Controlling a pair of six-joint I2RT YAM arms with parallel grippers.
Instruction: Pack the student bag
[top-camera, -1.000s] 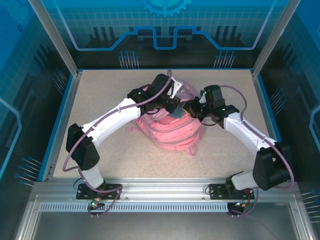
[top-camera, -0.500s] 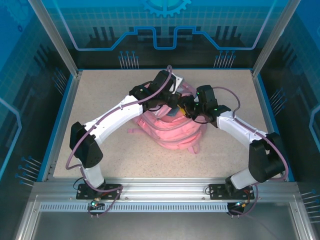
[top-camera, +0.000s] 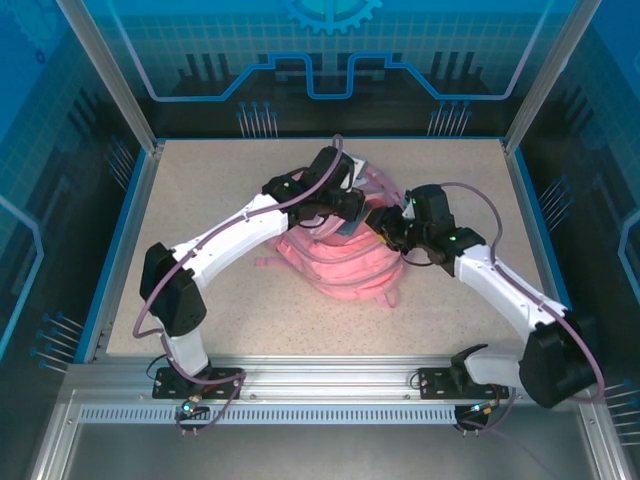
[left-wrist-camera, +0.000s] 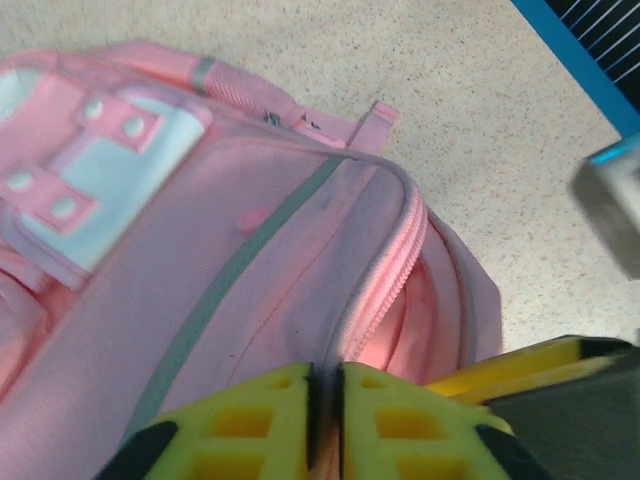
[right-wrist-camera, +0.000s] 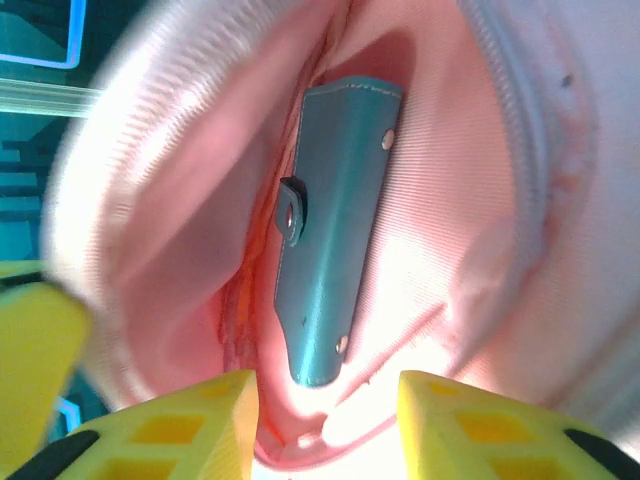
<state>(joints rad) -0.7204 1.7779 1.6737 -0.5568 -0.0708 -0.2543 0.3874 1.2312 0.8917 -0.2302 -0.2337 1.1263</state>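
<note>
Looking down, we see the pink student bag (top-camera: 340, 265) in the middle of the table (top-camera: 200, 200), mouth open. Our left fingers (left-wrist-camera: 250, 430) pinch narrow on its zip edge; our right fingers (right-wrist-camera: 190, 430) stand wide and empty over a teal case (right-wrist-camera: 335, 230) inside. We judge it best to hold that edge up while the right arm lifts straight out.

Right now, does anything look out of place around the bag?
Nothing stands out. The bag lies open on the table with nothing spilled around it, and the teal case sits inside its opening, slightly tilted. The right gripper hangs over the case, jaws open and empty.
</note>
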